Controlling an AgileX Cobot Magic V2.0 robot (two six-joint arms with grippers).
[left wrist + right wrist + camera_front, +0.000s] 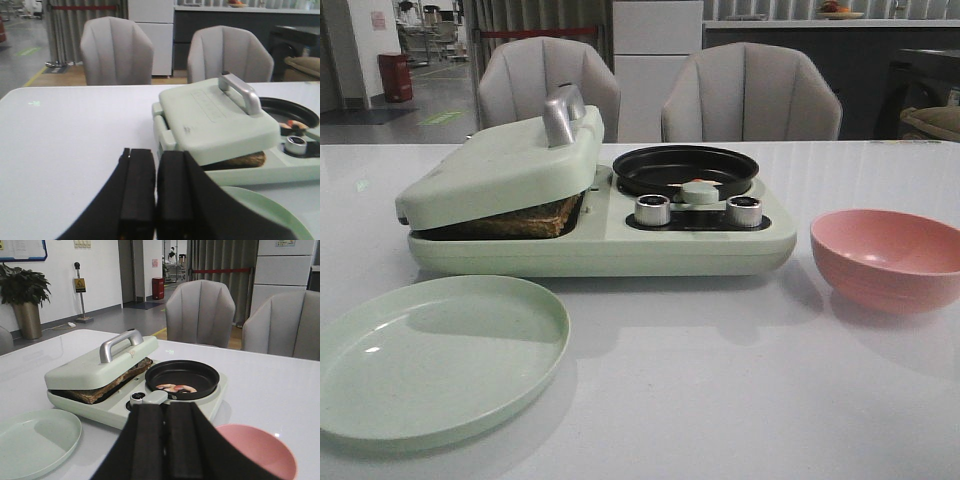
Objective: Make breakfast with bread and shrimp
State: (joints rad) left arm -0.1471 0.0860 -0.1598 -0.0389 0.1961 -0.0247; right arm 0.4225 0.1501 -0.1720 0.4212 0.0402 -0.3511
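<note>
The bread (525,221) lies in the pale green breakfast maker (620,245), under its lowered lid (500,165), which rests tilted on it. Only the brown crust edge shows, also in the left wrist view (247,160) and the right wrist view (102,390). The shrimp (176,388) lie in the maker's black pan (685,168); a few pieces also show in the left wrist view (293,123). My left gripper (156,167) is shut and empty, held back above the table, left of the maker. My right gripper (165,417) is shut and empty, in front of the pan. Neither shows in the front view.
A pale green plate (430,355) lies in front of the maker on the left. A pink bowl (890,258) stands to the maker's right. Two silver knobs (653,210) sit on the maker's front. Two grey chairs (750,95) stand behind the table.
</note>
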